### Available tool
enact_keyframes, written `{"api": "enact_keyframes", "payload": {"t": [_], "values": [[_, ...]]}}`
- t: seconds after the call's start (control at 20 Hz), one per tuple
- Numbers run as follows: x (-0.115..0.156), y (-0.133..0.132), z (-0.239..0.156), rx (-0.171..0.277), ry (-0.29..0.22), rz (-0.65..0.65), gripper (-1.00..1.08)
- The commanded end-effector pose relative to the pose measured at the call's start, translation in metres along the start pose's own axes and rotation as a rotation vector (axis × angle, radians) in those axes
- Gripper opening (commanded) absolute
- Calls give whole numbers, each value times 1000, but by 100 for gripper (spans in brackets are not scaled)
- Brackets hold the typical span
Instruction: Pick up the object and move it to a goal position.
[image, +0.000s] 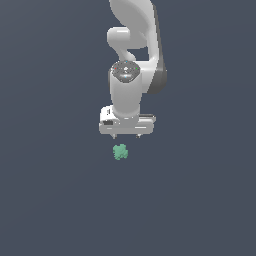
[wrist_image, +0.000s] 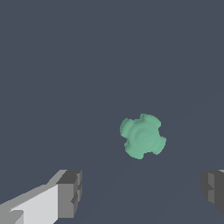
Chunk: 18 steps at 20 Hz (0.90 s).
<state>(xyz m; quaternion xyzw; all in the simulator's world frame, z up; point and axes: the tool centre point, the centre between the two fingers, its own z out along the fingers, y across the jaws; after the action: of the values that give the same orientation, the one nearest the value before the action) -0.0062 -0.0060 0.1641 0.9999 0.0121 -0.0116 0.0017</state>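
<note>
The object (image: 120, 152) is a small mint-green knobbly lump lying on the dark grey floor, just in front of the white arm in the exterior view. My gripper (image: 126, 135) hangs above and slightly behind it, fingers pointing down and spread wide, with nothing between them. In the wrist view the object (wrist_image: 142, 136) shows as a lobed green cluster, lying ahead of the gap between the two grey fingertips (wrist_image: 70, 192). The gripper (wrist_image: 142, 190) is open and apart from the object.
The dark grey floor (image: 50, 200) stretches flat on all sides. The white arm (image: 131, 60) rises behind the gripper. No other objects or goal marker show.
</note>
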Motion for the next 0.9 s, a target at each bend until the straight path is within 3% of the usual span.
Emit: {"api": "enact_keyframes", "payload": {"t": [0.0, 0.85], "values": [[1, 3, 7, -1, 1, -23, 100], [5, 29, 71, -1, 21, -266, 100]]}}
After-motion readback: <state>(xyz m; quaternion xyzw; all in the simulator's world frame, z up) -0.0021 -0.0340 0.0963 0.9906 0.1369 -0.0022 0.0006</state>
